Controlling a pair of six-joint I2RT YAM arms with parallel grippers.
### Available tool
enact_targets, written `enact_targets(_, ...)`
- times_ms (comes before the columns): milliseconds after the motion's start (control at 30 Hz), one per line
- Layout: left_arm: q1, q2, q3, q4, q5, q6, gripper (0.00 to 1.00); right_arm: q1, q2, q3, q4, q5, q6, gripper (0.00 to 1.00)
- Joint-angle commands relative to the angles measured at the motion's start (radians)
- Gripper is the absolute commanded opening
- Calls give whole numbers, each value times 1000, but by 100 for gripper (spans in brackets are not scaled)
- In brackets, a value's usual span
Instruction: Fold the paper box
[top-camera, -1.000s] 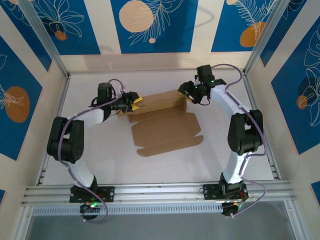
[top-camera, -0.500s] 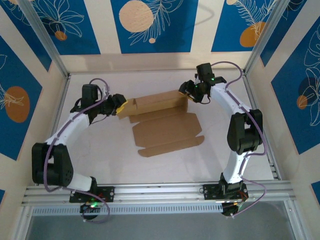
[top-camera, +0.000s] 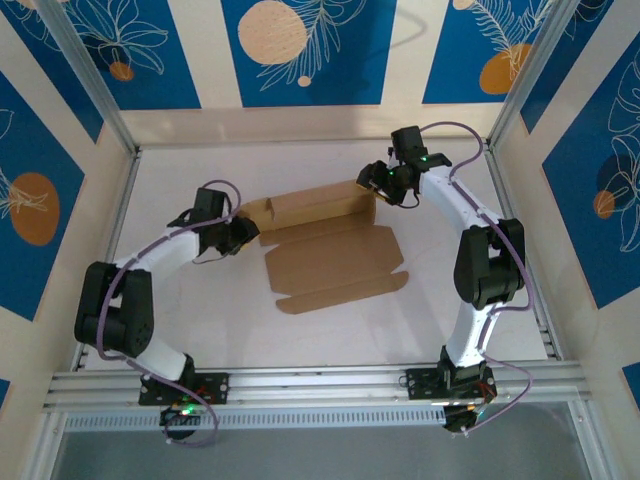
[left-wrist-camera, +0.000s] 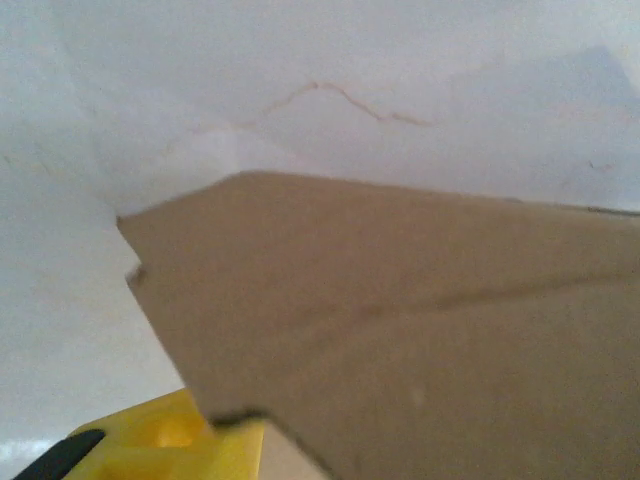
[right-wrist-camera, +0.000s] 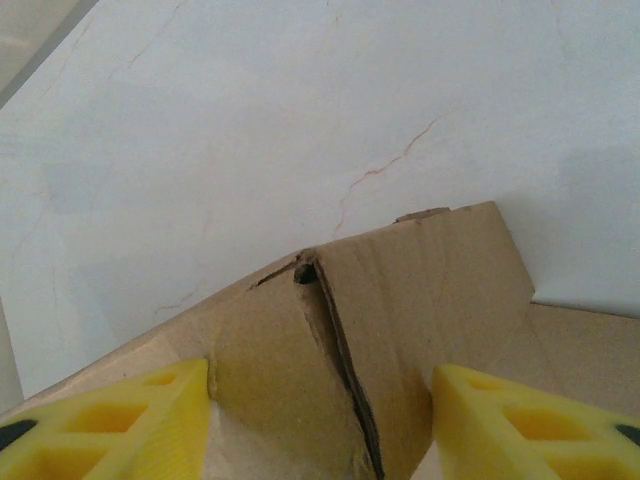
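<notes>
Paper box (top-camera: 335, 262), half-folded (back wall (top-camera: 315, 207) upright)

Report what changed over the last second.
The left tool backed away from the left end of the paper box, swung outward, then returned beside that end, closer to the near edge. The right tool stayed at the right end, and the box kept its place.

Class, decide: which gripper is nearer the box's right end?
Right. The right gripper straddles that end corner of the box; the left gripper sits by the opposite, left end.
</notes>
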Motion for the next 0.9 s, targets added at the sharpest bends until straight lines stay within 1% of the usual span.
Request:
enact_targets(0,-26,48,-6,70,-123,-19,39,7,25,12,-63,46,-27,58)
enact_targets(100,-40,88,-37,170,-132,-61,43,6,25,10,-62,47,-27,58)
enact_targets(267,-60,157,-54,309,-112,-97,45,9,29,0,-53,29,-26,58)
enact_targets(333,-68,178,-49,334,-105,-112,46,9,29,-7,-51,26,-23,58)
enact_targets(600,-105,237,-22,331,-99,-131,47,8,26,-18,-46,13,-16,58)
enact_targets(667,-108,231,-25,307,-115,-121,48,8,25,-14,-49,19,-19,58)
enact_targets(800,-108,192,-42,250,-181,-73,54,9,22,-11,-54,24,-27,58)
enact_targets(867,-109,170,-57,246,-197,-60,56,8,20,-11,-56,23,-30,58)
